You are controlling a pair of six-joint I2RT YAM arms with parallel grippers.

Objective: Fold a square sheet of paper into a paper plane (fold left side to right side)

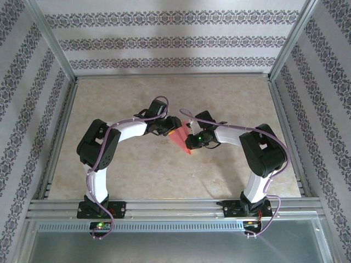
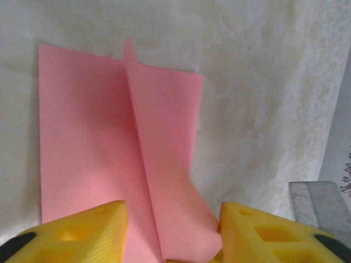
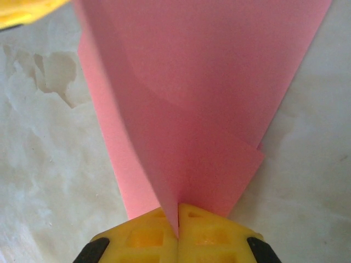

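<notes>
**Both arms huddled over the pink sheet, mid-surface**

The pink sheet (image 1: 180, 141) sits in the middle of the surface (image 1: 164, 181), right between the two pincers.

The right pincer (image 3: 178, 222) is pressed together on a raised fold of the sheet. In its wrist view the crease runs straight into the seam between the yellow fingers (image 3: 142, 238), and the paper fans out wider going away from them.

The left pincer (image 2: 171, 222) is spread partway. The sheet (image 2: 93, 137) lies flat ahead of it, with a loose flap curling up into the gap and brushing its right finger (image 2: 263, 235). As far as I can see it isn't pinching anything.

From the top camera, the sheet tapers to a point aimed at the near edge and a touch to the right. Its long axis runs far to near, with the wide end tucked under the pincers.

Both arms have their elbows out to the sides and forearms swung inward. The left arm (image 1: 101, 148) and right arm (image 1: 263, 153) make a sort of arch, with the wrists nearly meeting over the paper.
</notes>
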